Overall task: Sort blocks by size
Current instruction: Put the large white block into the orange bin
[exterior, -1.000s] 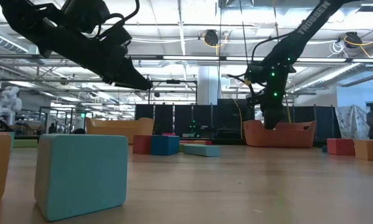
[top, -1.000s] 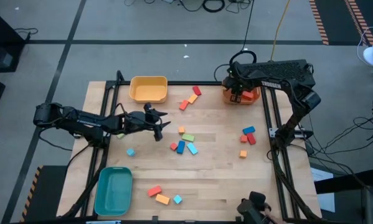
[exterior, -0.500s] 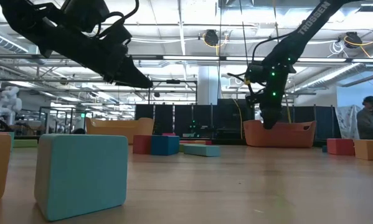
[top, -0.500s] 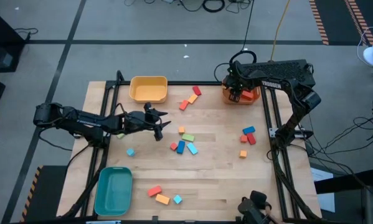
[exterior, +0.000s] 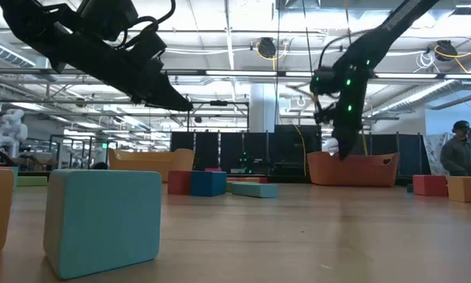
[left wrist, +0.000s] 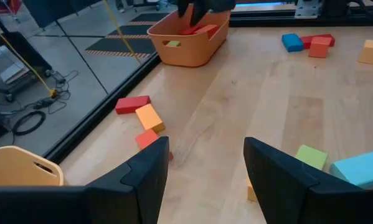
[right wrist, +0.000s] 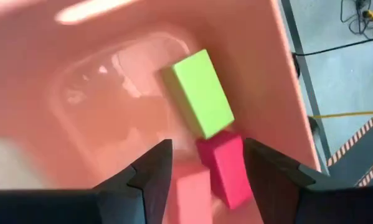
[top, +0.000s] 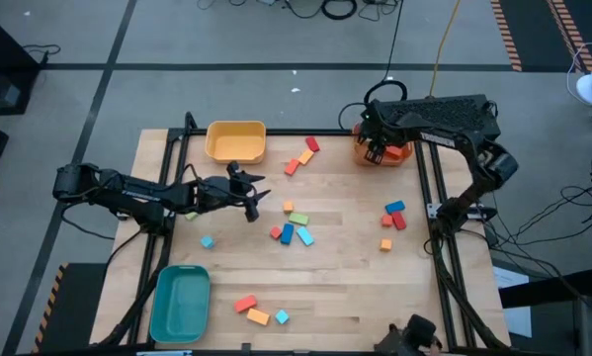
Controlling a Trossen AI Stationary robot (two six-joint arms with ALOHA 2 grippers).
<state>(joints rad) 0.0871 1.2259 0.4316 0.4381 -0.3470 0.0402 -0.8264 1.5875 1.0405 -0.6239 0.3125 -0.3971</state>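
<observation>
Small coloured blocks lie flat on the wooden table: a middle group [top: 294, 229], red and orange ones farther back [top: 302, 158], a right group [top: 392, 216], a near group [top: 256, 311] and a lone light-blue cube [top: 208, 241]. My right gripper [top: 378, 148] hangs open above the orange bin [top: 402, 153], pointing steeply down. Below it, on the bin's floor, lie a green block [right wrist: 197, 92] and red blocks [right wrist: 226, 168]. My left gripper [top: 256, 198] hovers open above the table left of the middle group, with nothing between its fingers [left wrist: 205, 155].
A yellow bin [top: 236, 141] stands at the far edge, left of centre. A teal bin [top: 180, 302] sits at the near left corner. Bare wood lies between the block groups. A person [exterior: 458, 149] is in the room beyond the table's right side.
My right gripper has risen a little over the orange bin and rolled about its own axis. My left arm has kept still. No block on the table has moved.
</observation>
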